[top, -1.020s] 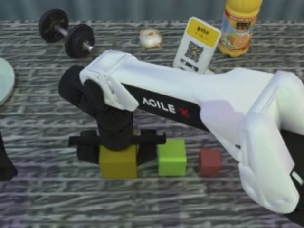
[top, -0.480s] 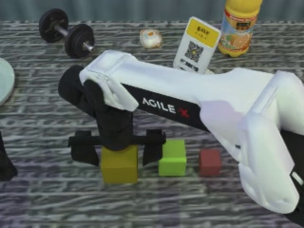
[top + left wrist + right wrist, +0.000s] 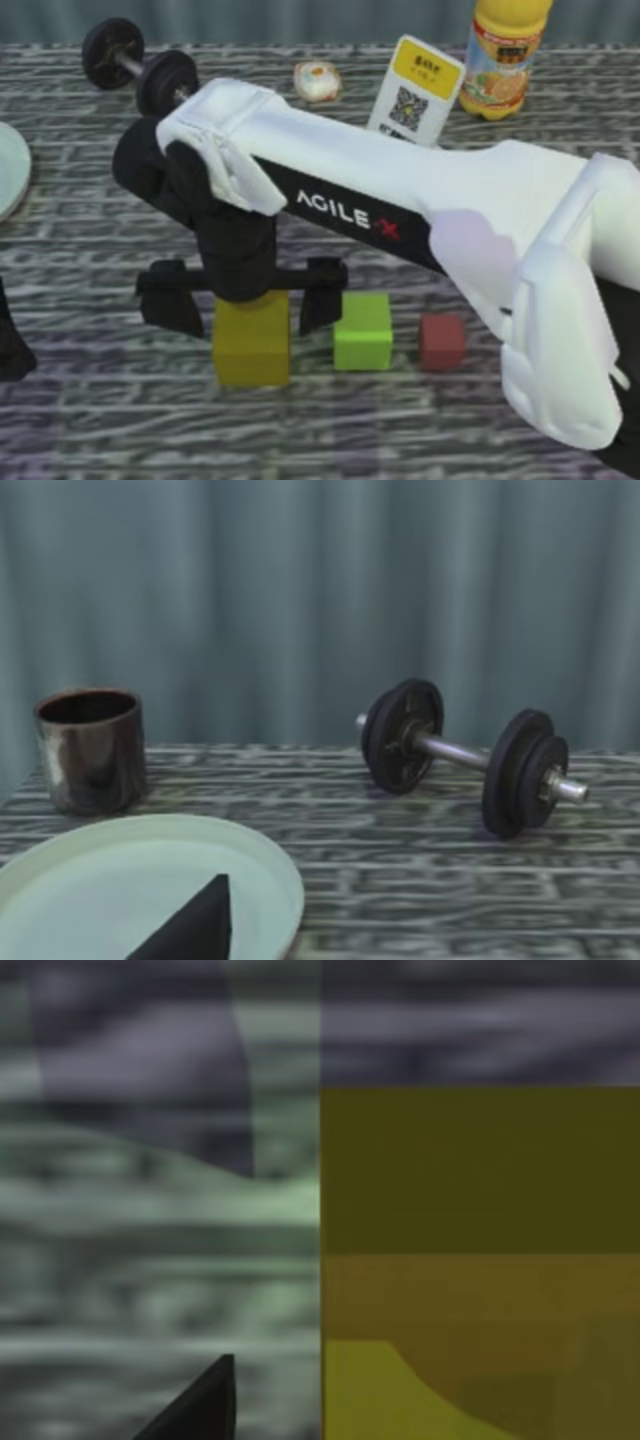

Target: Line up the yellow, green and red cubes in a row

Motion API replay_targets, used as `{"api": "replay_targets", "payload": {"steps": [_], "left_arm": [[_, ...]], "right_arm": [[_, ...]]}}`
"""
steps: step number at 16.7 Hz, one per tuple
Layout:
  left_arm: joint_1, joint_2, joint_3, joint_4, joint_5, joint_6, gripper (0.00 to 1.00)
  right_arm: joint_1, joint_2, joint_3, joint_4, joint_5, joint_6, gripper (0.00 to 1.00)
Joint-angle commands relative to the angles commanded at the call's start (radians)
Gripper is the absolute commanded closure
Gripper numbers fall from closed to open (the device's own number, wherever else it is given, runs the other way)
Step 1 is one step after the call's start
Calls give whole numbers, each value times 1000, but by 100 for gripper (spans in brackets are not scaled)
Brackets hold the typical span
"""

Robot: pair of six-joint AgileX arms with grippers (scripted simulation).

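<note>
The yellow cube [image 3: 252, 345], green cube [image 3: 362, 333] and red cube [image 3: 442, 342] sit side by side in a row on the table, yellow at the left, red at the right, with small gaps between them. My right gripper [image 3: 247, 310] hangs open above the yellow cube's far edge, one finger to each side and neither touching it. In the right wrist view the yellow cube [image 3: 480, 1260] fills one half, and one dark fingertip [image 3: 205, 1405] shows apart from it. My left gripper [image 3: 8, 350] is parked at the table's left edge.
A dumbbell [image 3: 140, 70] lies at the back left, with a pale plate [image 3: 8, 165] at the left edge and a dark cup [image 3: 90, 748] beyond it. A small bun [image 3: 317, 82], a QR card [image 3: 415, 95] and an orange juice bottle [image 3: 505, 55] stand along the back.
My right gripper's fingers have spread off the yellow cube and the gripper has risen above it. The cube stays in place beside the green one.
</note>
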Motion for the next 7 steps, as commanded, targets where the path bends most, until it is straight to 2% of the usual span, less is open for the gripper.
{"api": "replay_targets", "payload": {"steps": [4,7], "left_arm": [[0,0,0,0,0,0,0],[0,0,0,0,0,0,0]], "right_arm": [[5,11,173,-154,0,-2,0],[5,11,208,-189,0,-4,0]]}}
